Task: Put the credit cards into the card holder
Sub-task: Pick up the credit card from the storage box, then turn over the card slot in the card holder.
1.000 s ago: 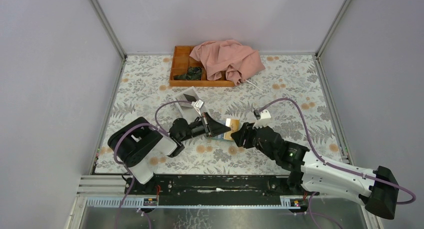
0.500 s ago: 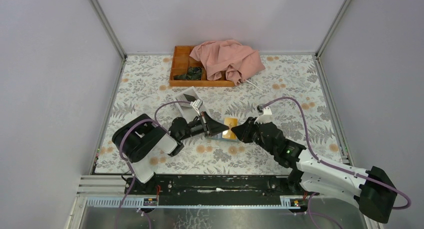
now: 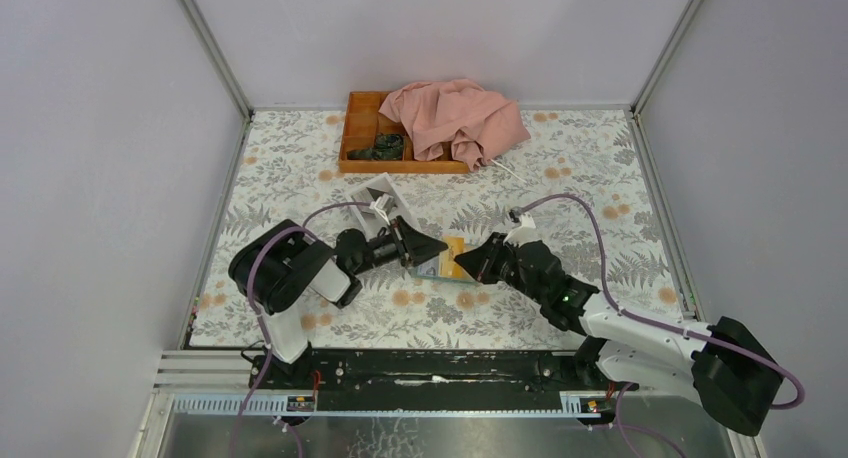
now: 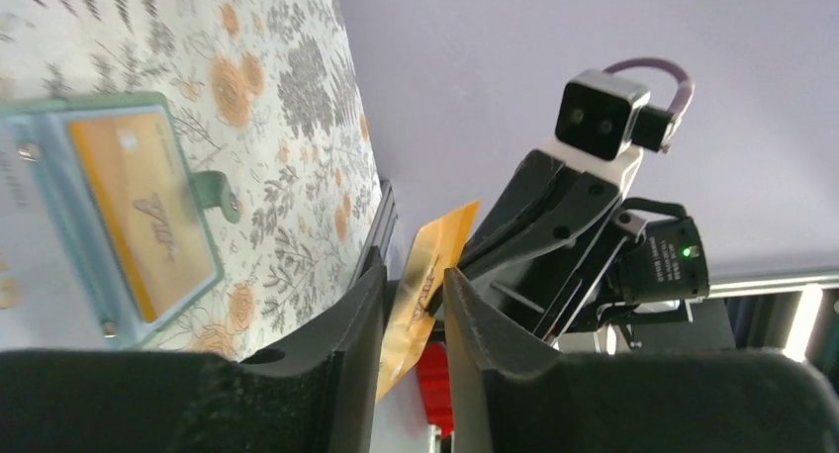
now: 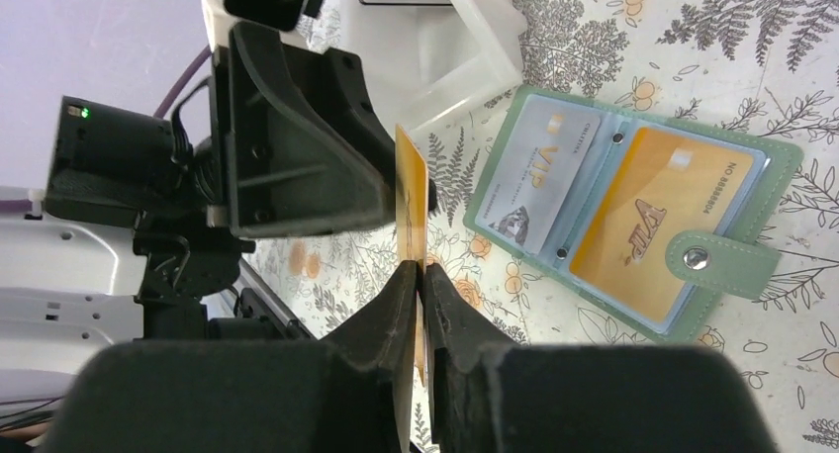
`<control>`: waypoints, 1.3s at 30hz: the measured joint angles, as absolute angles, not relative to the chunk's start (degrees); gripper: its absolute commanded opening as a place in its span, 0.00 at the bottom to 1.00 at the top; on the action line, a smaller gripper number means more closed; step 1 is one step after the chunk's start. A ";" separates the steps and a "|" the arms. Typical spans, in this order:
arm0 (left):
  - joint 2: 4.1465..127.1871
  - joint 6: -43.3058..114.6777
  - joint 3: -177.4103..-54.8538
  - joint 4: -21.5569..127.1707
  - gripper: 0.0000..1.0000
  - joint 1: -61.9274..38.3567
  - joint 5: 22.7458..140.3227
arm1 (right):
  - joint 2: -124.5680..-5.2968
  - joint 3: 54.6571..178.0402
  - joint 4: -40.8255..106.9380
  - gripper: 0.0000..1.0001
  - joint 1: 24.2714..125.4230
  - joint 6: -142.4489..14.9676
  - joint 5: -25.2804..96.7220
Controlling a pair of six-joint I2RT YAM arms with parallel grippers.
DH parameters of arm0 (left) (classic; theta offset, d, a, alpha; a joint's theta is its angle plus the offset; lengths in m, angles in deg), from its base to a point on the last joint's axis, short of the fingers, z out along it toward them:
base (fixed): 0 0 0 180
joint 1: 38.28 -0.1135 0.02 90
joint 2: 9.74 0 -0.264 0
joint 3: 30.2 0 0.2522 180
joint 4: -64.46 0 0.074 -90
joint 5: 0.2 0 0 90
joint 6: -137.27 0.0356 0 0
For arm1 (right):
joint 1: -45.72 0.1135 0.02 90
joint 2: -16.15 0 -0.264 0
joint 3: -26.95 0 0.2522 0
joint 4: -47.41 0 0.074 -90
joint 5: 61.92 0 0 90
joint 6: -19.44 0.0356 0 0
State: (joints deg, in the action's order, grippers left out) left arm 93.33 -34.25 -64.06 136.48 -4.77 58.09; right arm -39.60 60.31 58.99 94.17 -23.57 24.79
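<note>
Credit cards are the matter here, and two already sit in the card holder [image 5: 727, 267], which lies open and flat on the flowered tablecloth [image 3: 560, 178]: a pale card [image 5: 539, 171] in one pocket and a pocketed orange card [image 5: 643, 226] in the pocket on the strap side. A loose orange card [image 5: 411, 201] stands on edge in the air just beside the card holder, apart from it, with both arms meeting on it. The right gripper [image 5: 420, 280] has its fingers pinched tight on the card's edge. The left gripper [image 4: 414, 280] stands with its jaws parted to either side of the same card, a gap showing on each face, so it carries nothing. I judge this to be the handover step, with the card now the right arm's to place. Next, the card must be drawn clear of the left jaws, turned flat and lined up edge-first with a pocket mouth. Both visible pockets look filled, and whether a free slot lies behind them I cannot tell. A white box [image 5: 465, 47] sits close beyond the card holder.
</note>
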 measured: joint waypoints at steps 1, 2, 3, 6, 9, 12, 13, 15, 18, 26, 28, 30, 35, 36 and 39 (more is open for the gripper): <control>93.37 -34.47 -63.86 136.85 0.36 -5.69 58.07 | -40.28 60.37 59.21 0.00 94.21 -23.57 24.90; 93.50 -34.60 -63.65 137.07 0.41 -6.47 58.07 | -41.04 60.48 59.32 0.00 94.21 -23.60 25.14; 93.76 -34.73 -63.49 137.31 0.48 -7.26 58.07 | -41.76 60.64 59.50 0.00 94.23 -23.64 25.31; 94.99 -35.21 -63.27 137.62 0.58 -8.77 58.09 | -44.67 61.69 59.61 0.00 94.32 -24.23 25.60; 96.23 -35.71 -62.40 138.10 0.58 -10.06 58.73 | -46.70 62.69 58.67 0.00 94.32 -24.99 25.14; 97.37 -35.67 -61.20 138.08 0.52 -11.11 59.40 | -47.84 64.77 55.50 0.00 94.36 -26.66 23.19; 97.46 -35.47 -60.89 137.79 0.49 -11.46 59.69 | -48.25 65.73 54.32 0.00 94.36 -27.22 22.56; 97.31 -34.36 -60.65 136.48 0.42 -11.85 60.47 | -49.35 68.40 50.95 0.00 94.36 -28.38 20.81; 95.47 -31.19 -60.67 131.52 0.31 -12.02 61.94 | -51.42 73.47 45.03 0.00 94.36 -29.89 17.66; 87.21 -19.47 -63.75 110.95 0.21 -11.65 66.92 | -57.78 82.63 32.68 0.00 94.36 -31.38 13.51; 85.79 -16.46 -65.37 105.40 0.20 -11.00 68.52 | -59.25 84.13 29.58 0.00 94.36 -31.40 13.40; 84.67 -14.05 -66.62 100.64 0.20 -10.34 70.27 | -60.56 85.60 26.60 0.00 94.36 -31.40 12.79; 83.62 -9.33 -69.00 91.46 0.19 -8.55 73.50 | -63.05 88.92 20.70 0.00 94.36 -31.46 11.74; 83.62 -8.44 -69.61 89.42 0.18 -8.20 74.20 | -63.60 89.58 19.87 0.00 94.36 -31.46 11.48; 83.62 -6.05 -71.56 84.29 0.18 -7.04 76.10 | -64.89 90.82 17.77 0.00 94.36 -31.49 10.78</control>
